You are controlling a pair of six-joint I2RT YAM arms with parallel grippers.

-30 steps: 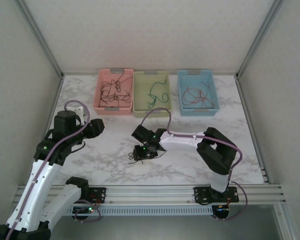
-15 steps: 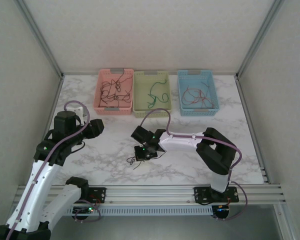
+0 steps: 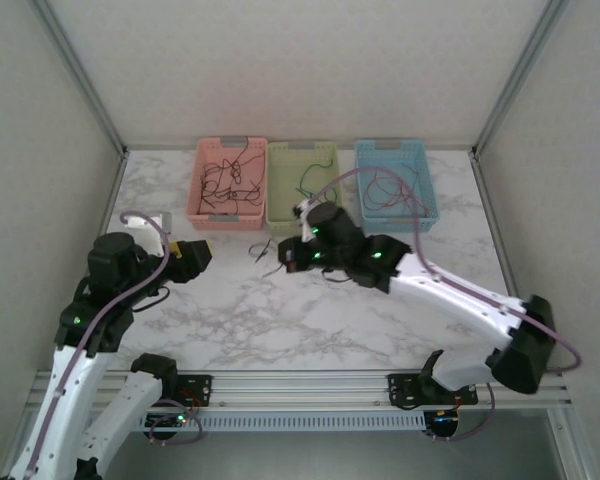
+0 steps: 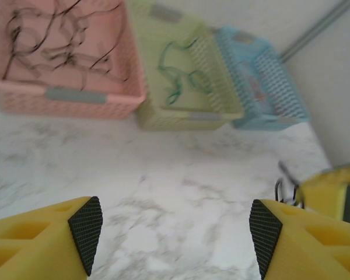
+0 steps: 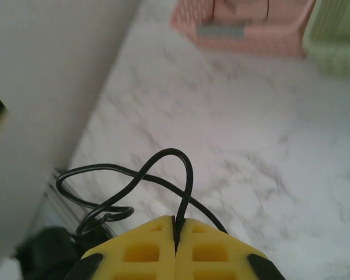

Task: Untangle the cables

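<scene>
One thin black cable (image 5: 170, 151) is pinched between the closed fingertips of the right gripper (image 5: 176, 224), curling out ahead in limp loops. Farther back lie loose tangles: black cables (image 3: 225, 180) to its left, green cables (image 3: 315, 182) just behind it, red cables (image 3: 392, 190) to its right

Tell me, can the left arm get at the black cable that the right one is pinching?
Probably yes. The left gripper is open and points toward the black cable, which loops out of the shut right gripper close by. Between them lies bare table, with nothing in the way.
</scene>
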